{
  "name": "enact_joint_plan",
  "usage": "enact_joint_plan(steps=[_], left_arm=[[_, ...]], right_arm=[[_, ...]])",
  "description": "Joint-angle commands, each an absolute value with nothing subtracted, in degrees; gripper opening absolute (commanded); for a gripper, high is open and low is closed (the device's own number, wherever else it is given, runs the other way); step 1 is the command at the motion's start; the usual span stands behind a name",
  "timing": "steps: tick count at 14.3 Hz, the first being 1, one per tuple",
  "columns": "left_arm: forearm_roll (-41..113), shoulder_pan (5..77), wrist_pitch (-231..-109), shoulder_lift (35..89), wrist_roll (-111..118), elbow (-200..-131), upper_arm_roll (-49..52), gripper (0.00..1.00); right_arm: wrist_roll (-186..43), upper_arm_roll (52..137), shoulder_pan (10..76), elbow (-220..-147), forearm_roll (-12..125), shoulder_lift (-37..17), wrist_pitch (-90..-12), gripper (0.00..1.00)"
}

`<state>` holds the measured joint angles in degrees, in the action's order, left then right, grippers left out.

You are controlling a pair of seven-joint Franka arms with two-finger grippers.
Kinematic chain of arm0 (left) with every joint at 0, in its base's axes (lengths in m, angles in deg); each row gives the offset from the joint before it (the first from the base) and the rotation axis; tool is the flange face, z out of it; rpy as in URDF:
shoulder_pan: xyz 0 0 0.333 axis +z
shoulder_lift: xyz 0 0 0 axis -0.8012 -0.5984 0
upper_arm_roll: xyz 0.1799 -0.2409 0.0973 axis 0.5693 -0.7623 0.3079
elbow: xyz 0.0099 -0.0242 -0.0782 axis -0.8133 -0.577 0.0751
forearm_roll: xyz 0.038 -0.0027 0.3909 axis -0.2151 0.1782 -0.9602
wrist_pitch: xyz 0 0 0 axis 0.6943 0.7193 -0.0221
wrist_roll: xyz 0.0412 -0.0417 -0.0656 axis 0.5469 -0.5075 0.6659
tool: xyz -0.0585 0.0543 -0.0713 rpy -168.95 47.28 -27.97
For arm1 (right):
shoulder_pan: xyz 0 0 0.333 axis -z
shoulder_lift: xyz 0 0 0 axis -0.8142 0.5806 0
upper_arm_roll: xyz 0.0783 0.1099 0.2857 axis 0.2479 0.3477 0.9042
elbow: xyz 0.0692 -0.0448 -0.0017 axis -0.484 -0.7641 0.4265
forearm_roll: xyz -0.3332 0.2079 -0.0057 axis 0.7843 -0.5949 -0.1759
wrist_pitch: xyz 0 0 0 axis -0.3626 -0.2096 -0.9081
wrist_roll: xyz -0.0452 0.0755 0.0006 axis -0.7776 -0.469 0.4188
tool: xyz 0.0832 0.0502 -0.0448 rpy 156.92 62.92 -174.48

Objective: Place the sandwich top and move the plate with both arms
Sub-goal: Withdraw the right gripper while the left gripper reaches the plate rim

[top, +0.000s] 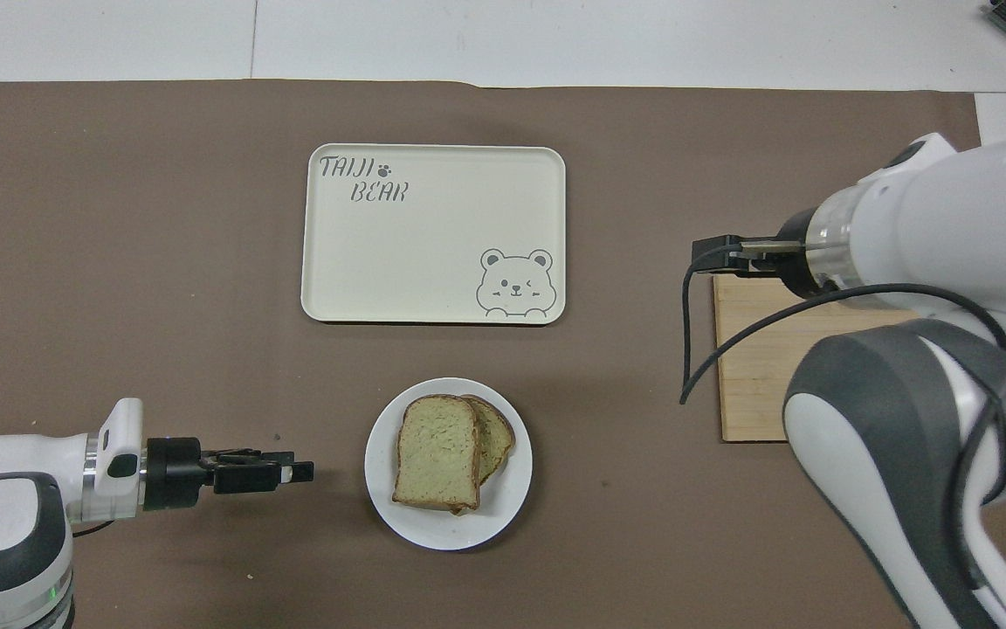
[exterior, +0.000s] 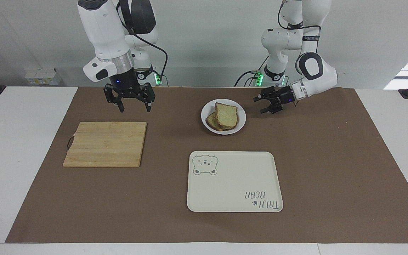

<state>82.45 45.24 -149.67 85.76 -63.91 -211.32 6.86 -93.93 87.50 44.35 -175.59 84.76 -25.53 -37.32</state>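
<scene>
So the setup is a white table (exterior: 16, 141) with a big brown paper mat (exterior: 331, 159) covering most of it, plain pale wall up where the robots stand, and some small white boxes (exterior: 41, 75) on a ledge off past the right arm's end.

On the mat there's a wooden cutting board (exterior: 105, 143) toward the right arm's end, and a cream tray (exterior: 234, 181) with a bear print and "TAIJI BEAR" lettering, sitting farther from the robots than the plate (exterior: 240, 122). The plate is roughly mid-table, close to the robots. The sandwich top (exterior: 226, 115) lies on it, resting over another slice (exterior: 211, 121) that peeks out along one edge. Can't really make out what's between them from here.

Arm poses: the right arm (exterior: 106, 32) stands tall with its wrist pointing straight down, right gripper (exterior: 133, 107) up in the air over the mat by the board's robot-side edge, fingers spread wide, nothing in them. The left arm (exterior: 313, 71) is folded low, forearm nearly level, left gripper (exterior: 268, 109) aimed sideways at the plate and just beside its rim without touching. Its fingers look parted too, holding nothing.
</scene>
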Motion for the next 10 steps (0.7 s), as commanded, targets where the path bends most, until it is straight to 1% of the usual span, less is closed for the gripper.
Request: enact_joint_plan(steps=[1,2,3,5,6,7,9,10], left_arm=[[86.0,40.4,-154.1,83.2,-67.2,-211.8,7.3,0.81],[87.6,38.7,-156.0,81.8,-69.2,-212.1,7.3,0.77],[89.8,37.0,-157.6,80.4,-71.3,-212.3,7.3,0.76],[92.6,35.4,-158.7,78.4,-73.5,-212.3,7.3,0.72],[93.6,34.4,-159.5,78.1,-74.2,-212.3,7.3,0.61],[94.2,32.8,-161.4,77.1,-74.4,-212.3,7.3,0.45],[98.0,30.0,-164.0,76.6,-74.6,-212.2,7.3,0.24],[98.4,30.0,-164.0,76.6,-74.7,-212.2,7.3,0.14]], right_arm=[[-92.9,88.1,46.1,-172.1,86.5,-25.0,-33.6,1.0],[-92.9,88.1,46.6,-171.5,87.0,-25.0,-32.9,1.0],[-92.3,88.0,46.7,-170.8,87.3,-25.0,-32.0,1.0],[-90.5,88.0,48.0,-168.6,87.2,-25.4,-29.1,1.0],[-89.6,88.0,49.0,-167.8,87.3,-25.5,-28.1,1.0],[-88.5,88.0,49.8,-167.1,87.3,-26.0,-27.0,1.0],[-85.3,88.0,51.9,-166.7,87.4,-27.1,-25.2,1.0],[-83.6,88.0,52.6,-167.0,87.3,-27.6,-24.8,1.0]])
